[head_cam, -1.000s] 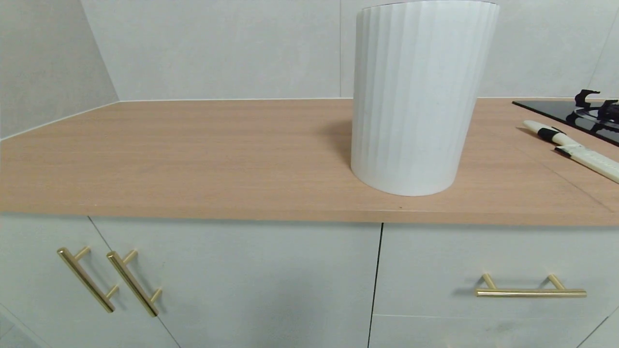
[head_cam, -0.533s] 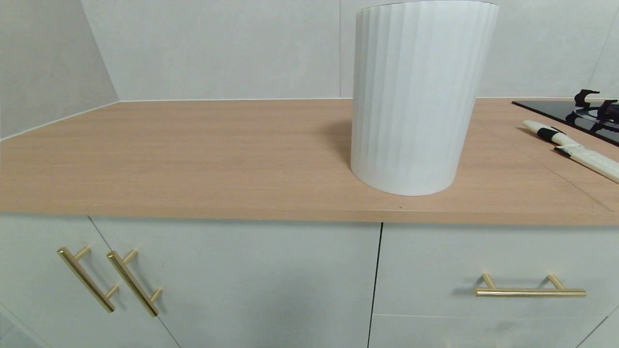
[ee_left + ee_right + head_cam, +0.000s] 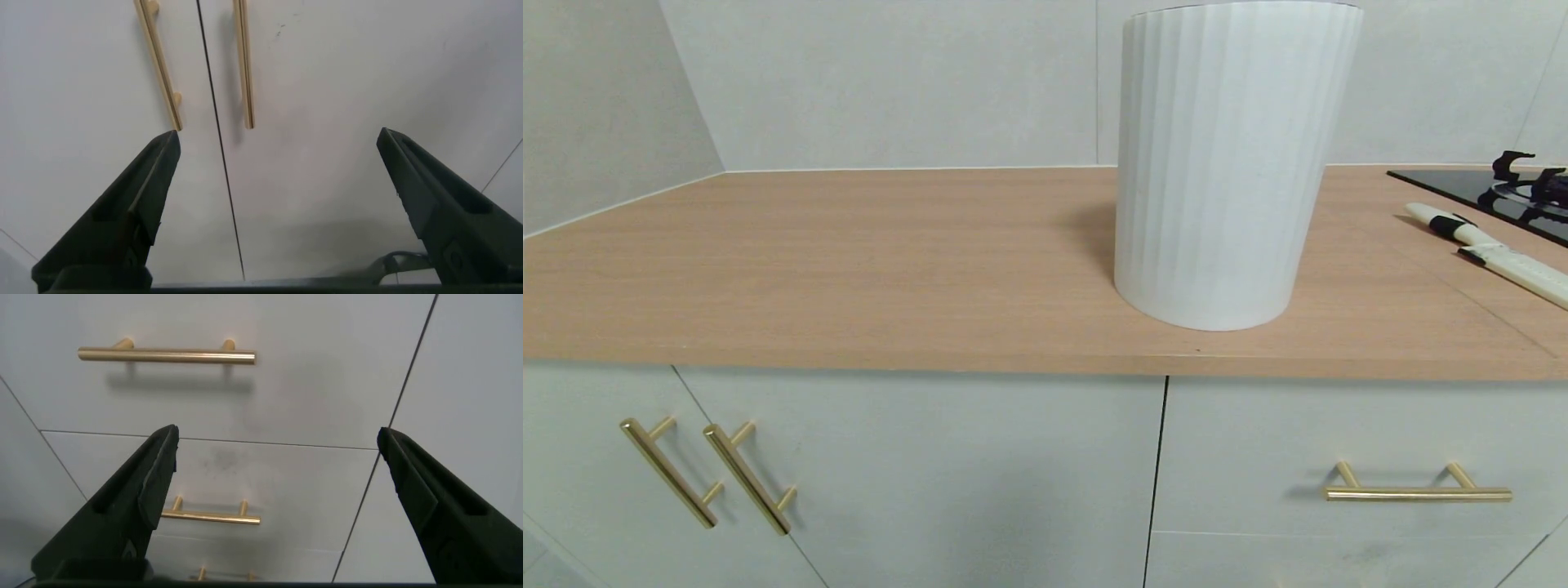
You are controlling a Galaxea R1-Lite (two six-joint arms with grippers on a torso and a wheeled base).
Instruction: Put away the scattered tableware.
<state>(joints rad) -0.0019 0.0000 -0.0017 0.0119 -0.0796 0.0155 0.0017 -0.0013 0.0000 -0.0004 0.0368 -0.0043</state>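
A tall white ribbed cylindrical container point(image 3: 1225, 163) is seen upper centre-right on the light wooden counter point(image 3: 849, 261). A white knife with black bands point(image 3: 1494, 253) is laid at the right edge, apart from it. The jaws of the left gripper point(image 3: 278, 135) and right gripper point(image 3: 277, 431) are released, spread wide.

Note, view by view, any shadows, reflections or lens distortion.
Head view: the white container throws a soft shadow leftward on the counter; the black hob shows reflections; the door handles lean, likely wide-angle stretch. Left wrist view: faint shadows beside those handles. Right wrist view: the drawer handle casts a soft shadow alongside itself.
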